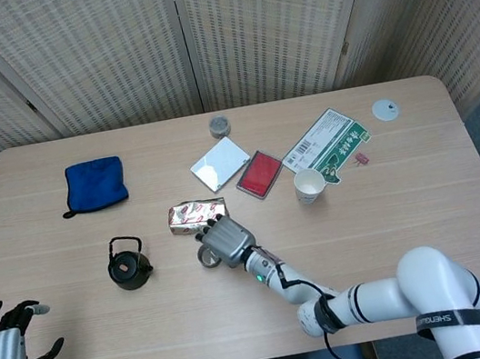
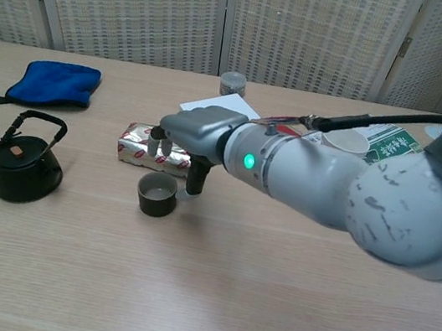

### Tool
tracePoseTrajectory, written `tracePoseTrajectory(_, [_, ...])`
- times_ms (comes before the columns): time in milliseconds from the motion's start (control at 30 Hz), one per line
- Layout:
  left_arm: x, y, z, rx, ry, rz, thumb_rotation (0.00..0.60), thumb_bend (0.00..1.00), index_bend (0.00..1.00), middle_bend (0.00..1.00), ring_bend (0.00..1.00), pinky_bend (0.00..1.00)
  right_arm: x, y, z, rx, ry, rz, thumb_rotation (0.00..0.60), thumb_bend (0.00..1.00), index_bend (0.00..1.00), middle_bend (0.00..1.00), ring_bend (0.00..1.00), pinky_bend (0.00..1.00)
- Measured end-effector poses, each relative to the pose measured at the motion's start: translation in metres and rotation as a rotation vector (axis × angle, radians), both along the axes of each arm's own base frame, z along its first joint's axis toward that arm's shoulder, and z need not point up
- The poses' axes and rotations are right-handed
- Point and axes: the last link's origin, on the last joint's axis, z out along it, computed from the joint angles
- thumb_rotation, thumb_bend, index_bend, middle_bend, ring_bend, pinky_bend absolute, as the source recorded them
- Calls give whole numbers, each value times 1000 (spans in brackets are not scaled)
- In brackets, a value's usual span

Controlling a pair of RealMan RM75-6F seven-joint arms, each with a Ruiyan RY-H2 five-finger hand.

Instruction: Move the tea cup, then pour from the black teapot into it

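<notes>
Your light wood table (image 1: 428, 203) carries a black teapot (image 1: 129, 264), dark tea cup (image 2: 157, 194), blue cloth (image 1: 95, 183), foil packet (image 1: 196, 213), paper cup (image 1: 308, 185) and red case (image 1: 259, 173).
</notes>
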Motion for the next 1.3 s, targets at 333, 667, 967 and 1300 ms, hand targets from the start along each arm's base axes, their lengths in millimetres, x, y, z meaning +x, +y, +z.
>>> tracePoseTrajectory(333, [3, 11, -7, -22, -10, -32, 600, 163, 396, 302, 310, 72, -47, 15, 73, -143, -47, -32, 600, 250, 236, 236, 183, 252])
tracePoseTrajectory(667, [6, 23, -11, -39, -13, -54, 600, 163, 396, 302, 310, 73, -114, 47, 143, -309, -89, -99, 600, 249, 236, 236, 183, 252])
tracePoseTrajectory(967, [10, 33, -14, -60, -26, -81, 600, 163, 396, 302, 310, 72, -165, 85, 195, -439, -103, -167, 600, 249, 236, 236, 183, 252])
tracePoseTrajectory(1300, [25, 66, -22, -130, -69, -166, 600, 163, 366, 302, 298, 73, -215, 131, 248, -599, -89, -277, 600, 249, 236, 237, 183, 252])
